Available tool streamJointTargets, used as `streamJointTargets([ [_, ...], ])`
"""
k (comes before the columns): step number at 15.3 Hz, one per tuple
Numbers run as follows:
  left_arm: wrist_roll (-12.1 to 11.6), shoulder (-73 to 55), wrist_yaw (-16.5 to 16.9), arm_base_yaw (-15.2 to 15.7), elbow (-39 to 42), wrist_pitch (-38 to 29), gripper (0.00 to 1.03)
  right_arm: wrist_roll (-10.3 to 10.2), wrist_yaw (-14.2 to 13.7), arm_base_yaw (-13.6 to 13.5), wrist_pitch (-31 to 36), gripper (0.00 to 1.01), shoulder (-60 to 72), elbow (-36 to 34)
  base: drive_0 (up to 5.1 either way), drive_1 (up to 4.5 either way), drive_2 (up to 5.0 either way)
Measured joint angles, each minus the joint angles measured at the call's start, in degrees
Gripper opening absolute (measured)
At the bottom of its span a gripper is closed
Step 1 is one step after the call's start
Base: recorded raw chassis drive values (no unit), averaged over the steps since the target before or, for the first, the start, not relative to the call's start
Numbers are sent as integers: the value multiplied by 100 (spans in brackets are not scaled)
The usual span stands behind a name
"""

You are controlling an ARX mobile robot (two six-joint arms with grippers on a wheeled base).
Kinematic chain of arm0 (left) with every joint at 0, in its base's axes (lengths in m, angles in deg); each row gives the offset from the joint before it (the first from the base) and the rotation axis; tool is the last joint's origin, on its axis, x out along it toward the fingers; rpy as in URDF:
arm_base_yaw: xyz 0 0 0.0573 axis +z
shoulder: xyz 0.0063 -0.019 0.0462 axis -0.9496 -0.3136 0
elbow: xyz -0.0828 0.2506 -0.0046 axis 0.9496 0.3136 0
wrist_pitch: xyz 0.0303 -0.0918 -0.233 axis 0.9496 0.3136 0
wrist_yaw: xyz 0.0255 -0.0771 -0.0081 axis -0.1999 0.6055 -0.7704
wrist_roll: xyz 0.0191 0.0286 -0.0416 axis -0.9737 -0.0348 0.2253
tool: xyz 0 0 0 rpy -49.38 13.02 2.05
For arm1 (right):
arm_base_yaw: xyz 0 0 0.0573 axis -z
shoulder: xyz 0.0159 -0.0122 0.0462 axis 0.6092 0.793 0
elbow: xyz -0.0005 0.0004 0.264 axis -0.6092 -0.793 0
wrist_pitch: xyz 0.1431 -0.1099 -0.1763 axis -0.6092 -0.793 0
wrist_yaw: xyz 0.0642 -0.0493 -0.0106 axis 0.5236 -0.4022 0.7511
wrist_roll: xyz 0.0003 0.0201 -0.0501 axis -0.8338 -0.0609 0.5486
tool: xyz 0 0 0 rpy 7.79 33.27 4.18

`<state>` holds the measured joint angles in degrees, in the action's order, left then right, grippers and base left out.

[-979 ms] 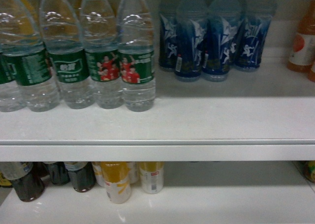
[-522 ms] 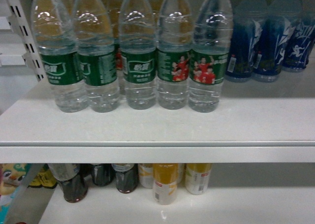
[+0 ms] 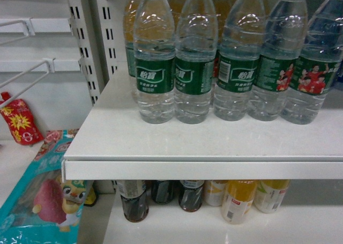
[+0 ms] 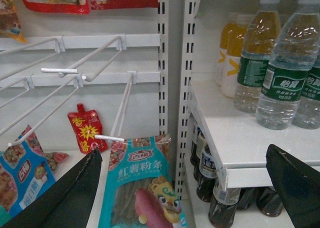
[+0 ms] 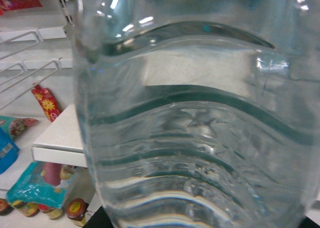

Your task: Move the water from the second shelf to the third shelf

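A clear ribbed bottle of water (image 5: 200, 128) fills nearly the whole right wrist view, pressed so close to the lens that all but the fingertips of the right gripper is hidden behind it; I cannot tell whether its jaws are closed around the bottle or merely next to it. In the head view neither arm appears. There, a row of water bottles (image 3: 154, 61) with green labels stands along the back of a white shelf (image 3: 161, 147), the leftmost one near the shelf's left edge, with dark cola bottles (image 3: 134, 200) and yellow drink bottles (image 3: 238, 200) on the shelf below. The left gripper (image 4: 185, 188) hangs spread wide, its dark fingers (image 4: 295, 183) framing the shelf's left front corner and a teal snack bag (image 4: 142, 188) below a hook rack (image 4: 80, 67), holding nothing.
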<state>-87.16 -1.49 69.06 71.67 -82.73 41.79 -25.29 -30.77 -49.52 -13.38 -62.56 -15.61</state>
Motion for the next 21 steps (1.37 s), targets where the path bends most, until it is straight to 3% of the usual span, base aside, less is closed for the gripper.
streamJointTargets([
  [14,0,0,20,0,0,0,98,-2,-11,0,-2,39,-4,0,0,0,0],
  [15,0,0,20,0,0,2,98,92,-203,-83,-181,39,33,48,0,0,0],
  [16,0,0,20,0,0,2,98,437,-671,-313,-149,39,345,111,0,0,0],
  [19,0,2,20,0,0,2,98,667,-734,-426,105,39,737,111,0,0,0],
  [21,0,0,22,0,0,2,98,811,-625,-573,986,39,1683,162,0,0,0],
])
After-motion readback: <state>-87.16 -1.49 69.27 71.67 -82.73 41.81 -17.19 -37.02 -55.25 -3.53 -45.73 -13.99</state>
